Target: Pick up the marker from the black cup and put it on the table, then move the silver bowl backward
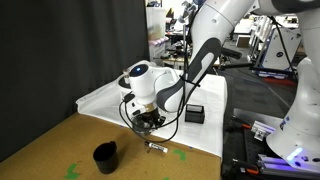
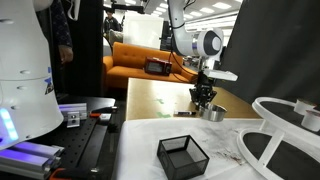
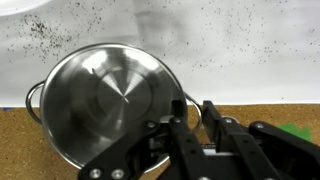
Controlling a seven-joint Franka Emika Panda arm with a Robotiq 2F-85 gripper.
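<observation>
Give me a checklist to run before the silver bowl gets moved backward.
1. The marker is out of the black cup and lying on the table: ok.
2. The gripper is at the rim of the silver bowl: ok.
3. Jaws shut on that rim: cannot tell.
4. Bowl interior empty: ok.
5. Bowl free to slide over the white cloth: cannot tell.
6. The black box stands apart from the bowl: ok.
</observation>
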